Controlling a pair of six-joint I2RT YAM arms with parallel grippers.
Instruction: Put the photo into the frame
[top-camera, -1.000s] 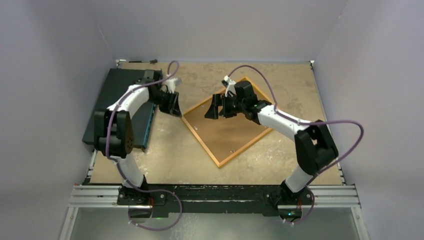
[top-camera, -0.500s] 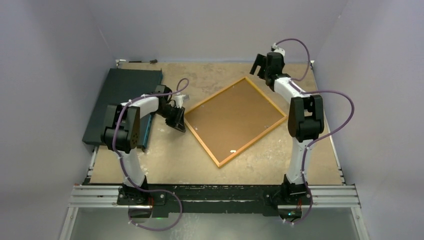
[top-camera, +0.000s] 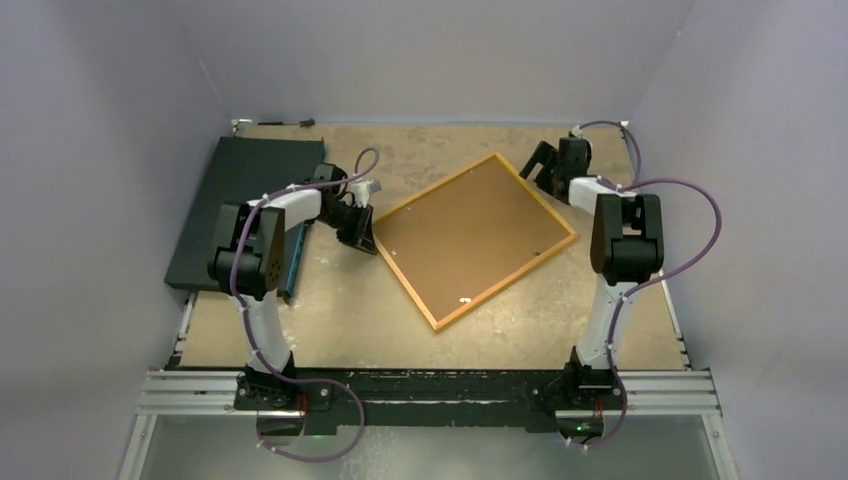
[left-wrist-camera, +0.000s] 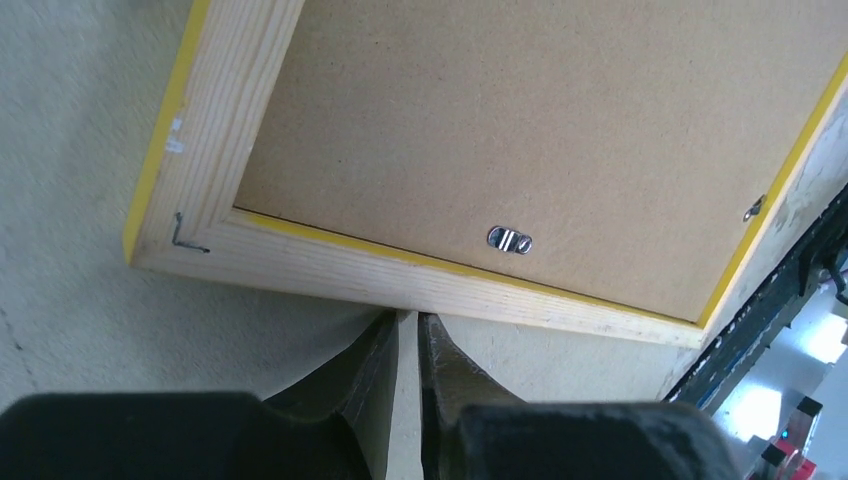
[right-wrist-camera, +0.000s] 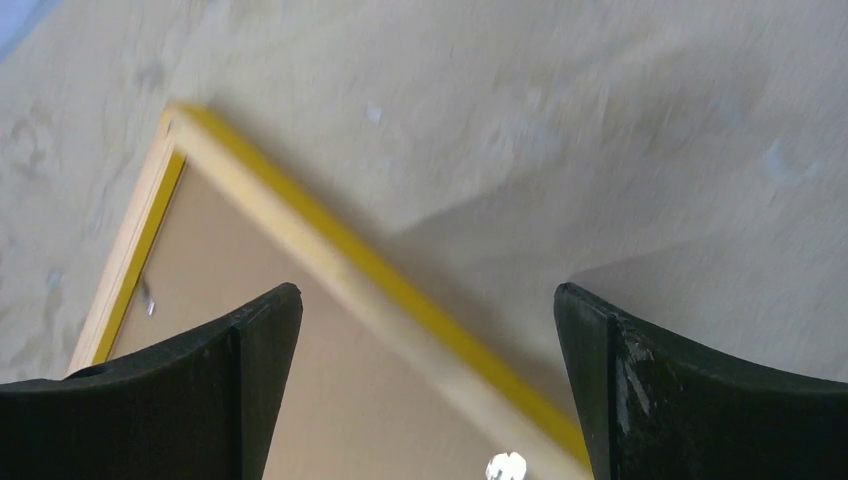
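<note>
The frame (top-camera: 403, 280) lies back-up in the middle of the table, wood-toned with a yellow edge. A brown backing board (top-camera: 470, 235) fills it. The photo is not in view. My left gripper (top-camera: 358, 225) is at the frame's left edge. In the left wrist view its fingers (left-wrist-camera: 408, 318) are shut with only a thin gap, empty, tips against the wooden rail (left-wrist-camera: 380, 275). My right gripper (top-camera: 543, 163) is open and empty at the frame's far right edge. The right wrist view shows that yellow edge (right-wrist-camera: 400, 285) between the wide-apart gripper fingers (right-wrist-camera: 428, 300).
A dark flat slab (top-camera: 240, 190) lies at the far left of the table, beside the left arm. A small metal turn clip (left-wrist-camera: 509, 240) sits on the backing board (left-wrist-camera: 520, 130). Grey walls close in the table on three sides.
My right arm swung off the middle of the frame to its far right edge. My left gripper came down at the frame's left edge. The frame shifted slightly to the right.
</note>
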